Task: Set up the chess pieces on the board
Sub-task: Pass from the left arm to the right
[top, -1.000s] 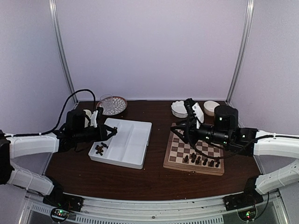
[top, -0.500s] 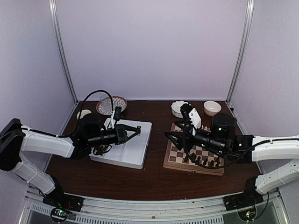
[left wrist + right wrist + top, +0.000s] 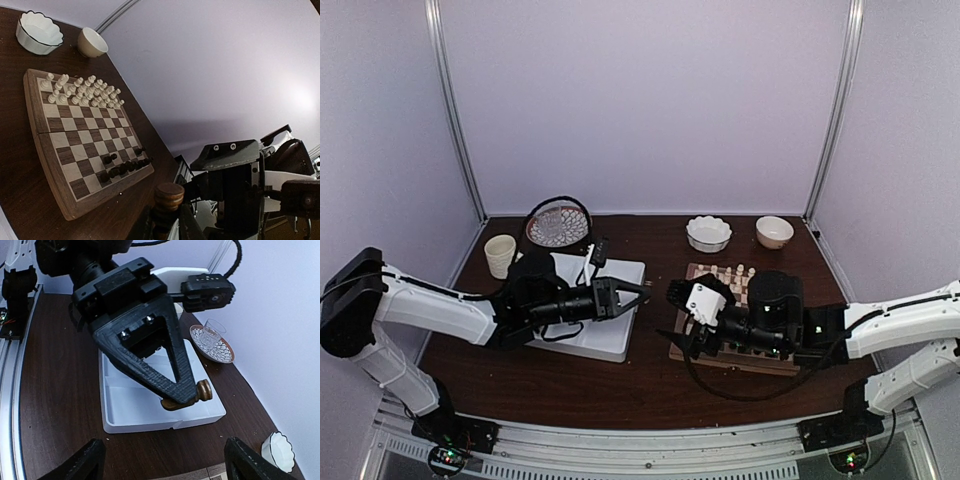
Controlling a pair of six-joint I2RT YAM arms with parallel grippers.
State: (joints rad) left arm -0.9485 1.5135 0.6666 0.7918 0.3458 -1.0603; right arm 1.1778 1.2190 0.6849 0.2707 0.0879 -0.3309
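— So, the left gripper (image 3: pixel 636 292)?
— Pinched tight on one dark chess piece (image 3: pixel 204 390), above the right edge of the tray (image 3: pixel 610 340).
— And the right gripper (image 3: pixel 672 315)?
— Jaws spread wide, holding nothing, by the left edge of the board (image 3: pixel 75 145).

Wrist views face each other; overhead sees both

Dark brown chessmen (image 3: pixel 122 169) upright along the checked board's (image 3: pixel 70 145) edge, 1 piece (image 3: pixel 202 390) in the left tool (image 3: pixel 182 399)

White tray (image 3: pixel 618 332), cup (image 3: pixel 500 255), plate (image 3: pixel 558 222), fluted bowl (image 3: pixel 708 233)
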